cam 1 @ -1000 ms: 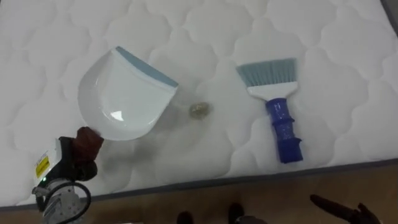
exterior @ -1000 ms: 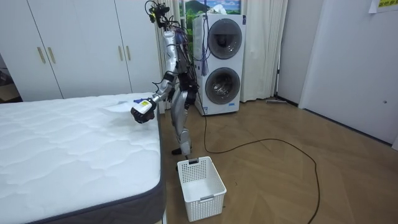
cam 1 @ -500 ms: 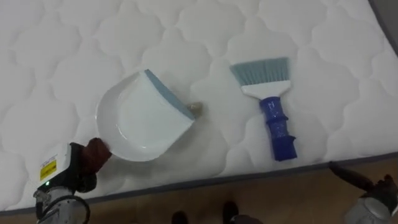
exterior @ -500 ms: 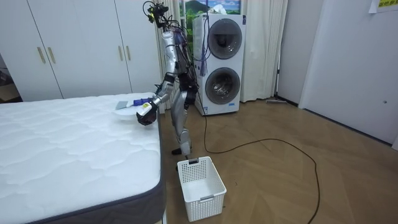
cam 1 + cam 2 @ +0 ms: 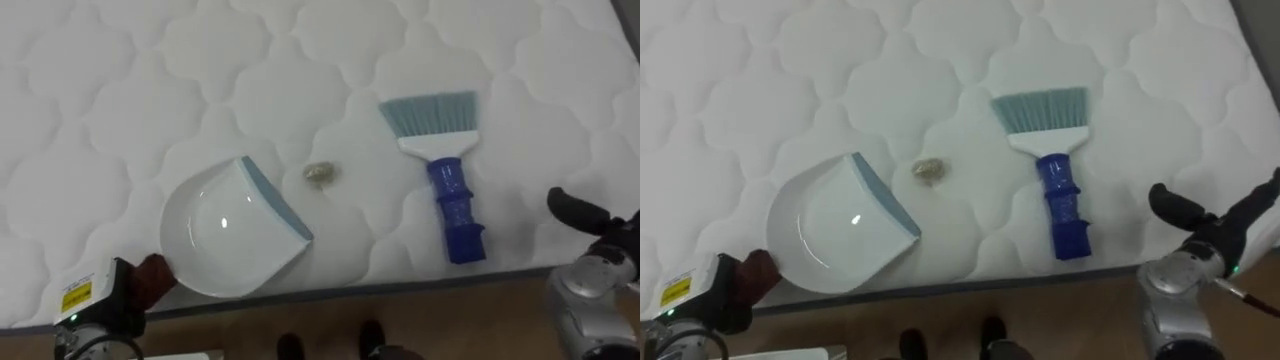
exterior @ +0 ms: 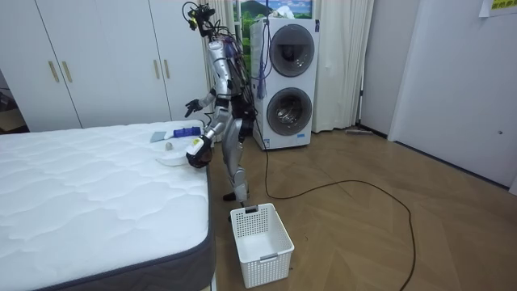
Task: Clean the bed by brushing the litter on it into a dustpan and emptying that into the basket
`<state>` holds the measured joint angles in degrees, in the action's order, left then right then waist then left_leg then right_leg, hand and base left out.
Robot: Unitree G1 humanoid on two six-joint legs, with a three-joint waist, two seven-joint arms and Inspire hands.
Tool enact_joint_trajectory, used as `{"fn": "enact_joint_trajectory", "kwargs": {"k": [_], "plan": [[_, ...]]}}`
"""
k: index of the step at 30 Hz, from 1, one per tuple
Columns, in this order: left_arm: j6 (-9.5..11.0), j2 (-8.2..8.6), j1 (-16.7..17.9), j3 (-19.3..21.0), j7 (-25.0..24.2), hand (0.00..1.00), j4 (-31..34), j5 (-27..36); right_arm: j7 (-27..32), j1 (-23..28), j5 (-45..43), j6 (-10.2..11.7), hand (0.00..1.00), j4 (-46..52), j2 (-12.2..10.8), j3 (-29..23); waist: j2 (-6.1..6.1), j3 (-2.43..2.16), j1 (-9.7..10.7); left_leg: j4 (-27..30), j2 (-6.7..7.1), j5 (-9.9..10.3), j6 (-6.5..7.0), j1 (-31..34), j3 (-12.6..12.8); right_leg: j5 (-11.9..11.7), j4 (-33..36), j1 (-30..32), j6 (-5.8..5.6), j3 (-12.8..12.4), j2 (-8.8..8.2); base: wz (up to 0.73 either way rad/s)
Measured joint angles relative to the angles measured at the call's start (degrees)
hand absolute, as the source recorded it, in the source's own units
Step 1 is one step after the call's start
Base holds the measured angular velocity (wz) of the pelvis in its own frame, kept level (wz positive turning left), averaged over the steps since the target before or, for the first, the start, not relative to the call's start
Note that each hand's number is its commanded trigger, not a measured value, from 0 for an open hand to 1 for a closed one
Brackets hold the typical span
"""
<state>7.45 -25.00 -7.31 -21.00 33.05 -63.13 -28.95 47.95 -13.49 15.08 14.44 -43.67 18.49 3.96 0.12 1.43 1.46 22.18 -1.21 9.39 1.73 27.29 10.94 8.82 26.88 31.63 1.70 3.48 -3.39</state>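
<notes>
A white dustpan (image 5: 228,236) with a grey-blue lip lies on the quilted white mattress (image 5: 110,90), close to its near edge. My left hand (image 5: 128,288) is shut on the pan's handle at the lower left. A small beige crumb of litter (image 5: 319,175) lies just beyond the lip. To the right lies a hand brush (image 5: 452,200) with a blue handle and pale blue bristles pointing away. My right hand (image 5: 578,213) hovers open beside the brush handle, apart from it. In the room view I stand at the bed's side (image 6: 174,158).
The mattress's dark edge (image 5: 420,285) runs along the bottom, with wooden floor below it. A white plastic basket (image 6: 260,234) stands on the floor by the bed's corner. Stacked washing machines (image 6: 287,81) and white wardrobes (image 6: 97,61) are behind.
The dustpan came down from its tilted, lifted pose and now lies flat nearer the bed's edge, its lip beside the litter. My right hand rose into view beside the brush.
</notes>
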Motion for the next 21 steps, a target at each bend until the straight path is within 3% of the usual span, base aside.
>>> {"fn": "enact_joint_trajectory", "kwargs": {"k": [9, 14, 21], "plan": [[-1.3, 0.48, 0.09, 0.02, -1.21, 1.0, -0.41, -0.55, 1.59, -0.05, -8.68, 0.07, 0.0, 6.09, -0.07, 1.81, 0.41, 0.29, -0.39, -0.07, -0.05, 0.05, 0.08, 0.05, -0.14, 0.42, -0.06, 0.08, -0.14, 0.67, -0.47, 0.02], [-1.63, 0.52, -0.44, 0.0, -1.08, 1.0, -2.23, -0.49, 1.46, -0.45, -9.09, 0.07, 0.0, 7.82, -0.06, 5.81, 0.63, 0.43, -0.5, -0.44, -0.04, 0.05, 0.08, 0.05, 0.08, 0.47, -0.09, 0.23, -0.1, 0.69, -0.44, 0.0], [-1.64, 0.75, -1.99, -0.66, -0.85, 1.0, -3.28, -0.46, -0.43, -0.67, -9.06, -0.27, 0.0, 5.34, -0.12, 10.77, 0.89, 1.02, -1.78, -0.69, -0.18, 0.06, 0.08, 0.06, 0.09, 0.47, -0.33, 0.03, -0.1, 0.97, -0.43, 0.0]]}}
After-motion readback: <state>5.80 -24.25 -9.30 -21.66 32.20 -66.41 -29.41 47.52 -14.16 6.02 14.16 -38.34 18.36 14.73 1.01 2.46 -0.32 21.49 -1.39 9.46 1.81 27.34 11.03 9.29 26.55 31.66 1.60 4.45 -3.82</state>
